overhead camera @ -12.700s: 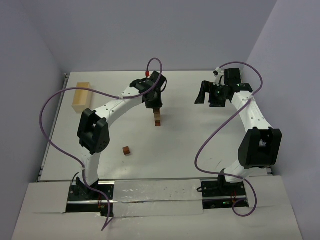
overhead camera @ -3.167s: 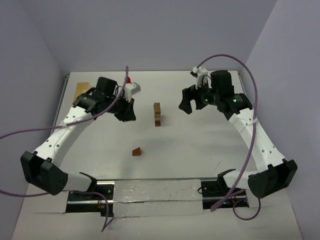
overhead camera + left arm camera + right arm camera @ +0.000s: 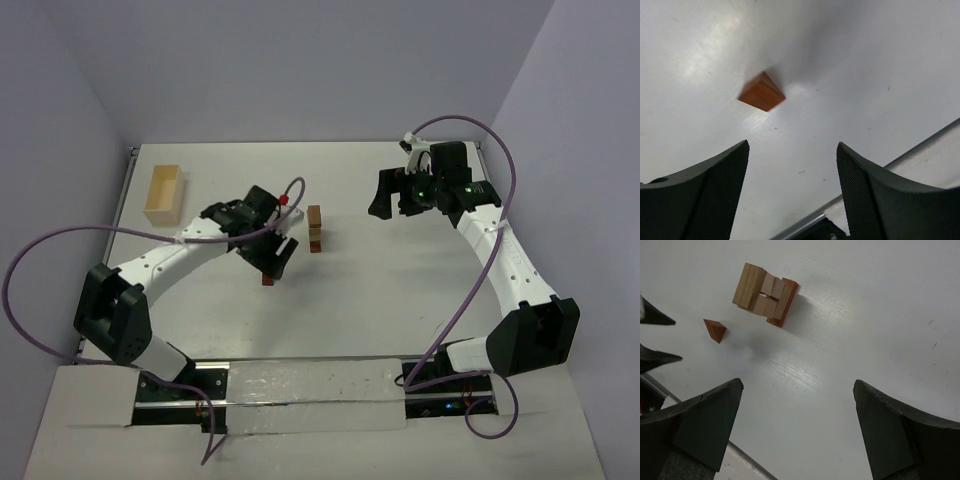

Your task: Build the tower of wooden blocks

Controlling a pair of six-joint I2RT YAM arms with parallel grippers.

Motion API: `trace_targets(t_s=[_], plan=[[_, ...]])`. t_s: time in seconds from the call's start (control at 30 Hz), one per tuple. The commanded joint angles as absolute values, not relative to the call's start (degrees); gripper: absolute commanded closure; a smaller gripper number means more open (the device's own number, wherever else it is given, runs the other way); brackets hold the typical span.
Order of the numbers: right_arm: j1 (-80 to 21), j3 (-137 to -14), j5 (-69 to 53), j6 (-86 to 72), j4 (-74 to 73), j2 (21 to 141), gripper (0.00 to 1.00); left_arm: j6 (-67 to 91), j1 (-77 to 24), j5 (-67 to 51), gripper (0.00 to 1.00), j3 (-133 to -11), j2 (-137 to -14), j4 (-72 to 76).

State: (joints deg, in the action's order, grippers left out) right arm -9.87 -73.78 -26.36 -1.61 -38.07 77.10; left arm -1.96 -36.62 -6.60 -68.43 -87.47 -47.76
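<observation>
The tower (image 3: 315, 229) is a short one-block-wide stack of tan and reddish blocks at mid-table; in the right wrist view the tower (image 3: 765, 294) shows a tan top and a reddish base. A loose reddish-brown wood block (image 3: 267, 281) lies on the table just left of and in front of it, wedge-shaped in both wrist views (image 3: 761, 93) (image 3: 715, 330). My left gripper (image 3: 276, 257) (image 3: 792, 146) hangs open just over this block, which lies beyond its fingertips, not between them. My right gripper (image 3: 386, 196) (image 3: 797, 384) is open and empty, right of the tower.
A pale wooden box (image 3: 163, 193) stands at the back left by the table edge. The table's metal front rail (image 3: 925, 146) runs well in front of the left fingers. The left gripper's fingertips (image 3: 652, 317) show at the left edge of the right wrist view.
The left arm has swung from the back left down to the loose block, which now lies slightly nearer the tower. The right gripper has drawn back a little to the right.
</observation>
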Motion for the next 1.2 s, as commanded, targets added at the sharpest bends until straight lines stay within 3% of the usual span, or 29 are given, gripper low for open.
trace_targets(t_s=[0.0,0.17,0.3,0.47,0.7,1.17], plan=[[-10.4,-74.0,-27.9,-0.8,-35.9,76.4,0.00,-17.5,-29.0,-15.7,0.25,-75.3,-87.5,-48.7],[-10.5,-75.0,-28.1,-0.8,-36.3,77.5,0.00,-33.7,-24.2,-27.1,0.22,-74.0,-89.9,-49.5],[-10.6,-75.4,-28.0,-0.6,-37.1,77.6,0.00,-46.6,-22.8,-32.5,0.27,-76.4,-95.4,-55.9],[-10.6,-75.2,-27.9,1.2,-37.7,77.6,0.00,-52.0,-20.3,-40.1,0.30,-81.9,-102.6,-61.2],[-10.6,-75.4,-28.5,1.6,-38.0,78.0,0.00,-56.0,-19.9,-42.0,0.28,-82.5,-106.6,-60.4],[-10.7,-75.7,-29.1,1.8,-38.3,79.1,0.00,-57.2,-19.9,-40.7,0.37,-76.8,-109.6,-52.3]])
